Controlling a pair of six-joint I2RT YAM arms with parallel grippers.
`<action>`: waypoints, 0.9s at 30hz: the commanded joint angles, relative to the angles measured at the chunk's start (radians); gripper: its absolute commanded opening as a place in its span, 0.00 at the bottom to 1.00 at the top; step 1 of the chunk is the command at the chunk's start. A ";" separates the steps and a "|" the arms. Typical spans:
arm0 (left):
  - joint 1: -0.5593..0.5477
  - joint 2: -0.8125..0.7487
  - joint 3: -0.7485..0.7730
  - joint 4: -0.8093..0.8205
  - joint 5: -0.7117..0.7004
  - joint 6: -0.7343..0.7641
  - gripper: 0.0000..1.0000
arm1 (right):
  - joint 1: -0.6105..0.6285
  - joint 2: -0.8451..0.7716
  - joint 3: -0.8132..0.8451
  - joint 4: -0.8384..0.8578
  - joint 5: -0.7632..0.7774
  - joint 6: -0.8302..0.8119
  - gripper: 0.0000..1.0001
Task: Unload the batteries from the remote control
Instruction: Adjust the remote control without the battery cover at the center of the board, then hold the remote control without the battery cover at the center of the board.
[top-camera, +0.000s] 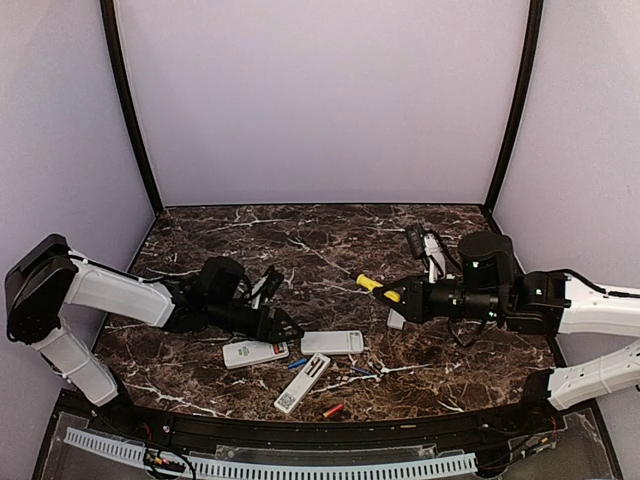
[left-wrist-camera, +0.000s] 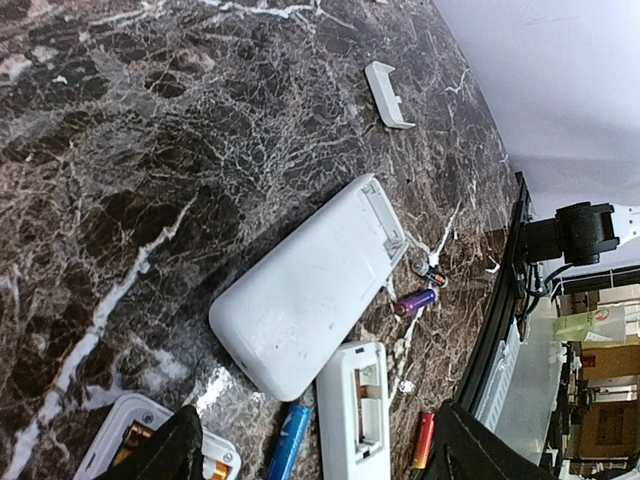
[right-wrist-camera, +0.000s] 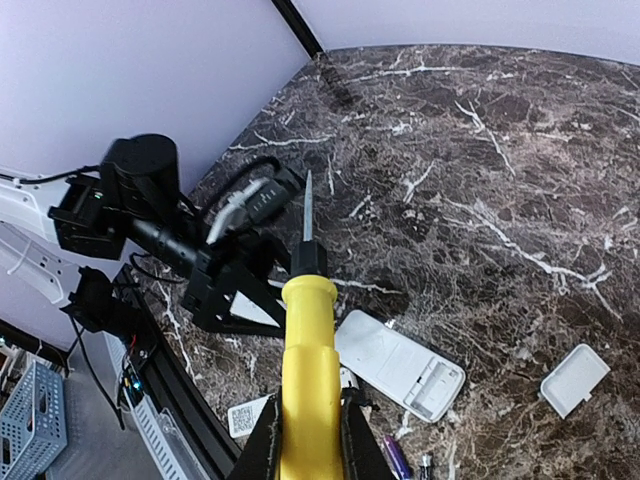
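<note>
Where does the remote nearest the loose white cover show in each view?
Top external: the remote lies low centre.
Left wrist: mid-frame, slanted.
Right wrist: lower centre, right of the yellow screwdriver.
Shared landmark: the white cover, beyond its open end.

Glossy marble table (top-camera: 300, 240), matt plastic remote (left-wrist-camera: 305, 295)

Left arm (top-camera: 110, 290): white shells, black joints.
Right arm (top-camera: 590, 305): white shells, black cylindrical joint, thin black cable.
Left gripper (top-camera: 288, 328): black, angular.
Right gripper (top-camera: 403, 297): black.
</note>
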 joint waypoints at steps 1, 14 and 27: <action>-0.002 -0.183 -0.040 -0.033 -0.105 -0.005 0.78 | -0.004 0.036 0.050 -0.099 -0.022 0.000 0.00; 0.020 -0.466 -0.131 -0.491 -0.382 -0.230 0.84 | 0.065 0.288 0.199 -0.243 -0.160 -0.062 0.00; 0.068 -0.559 -0.216 -0.575 -0.375 -0.279 0.78 | 0.142 0.488 0.329 -0.231 -0.151 -0.102 0.00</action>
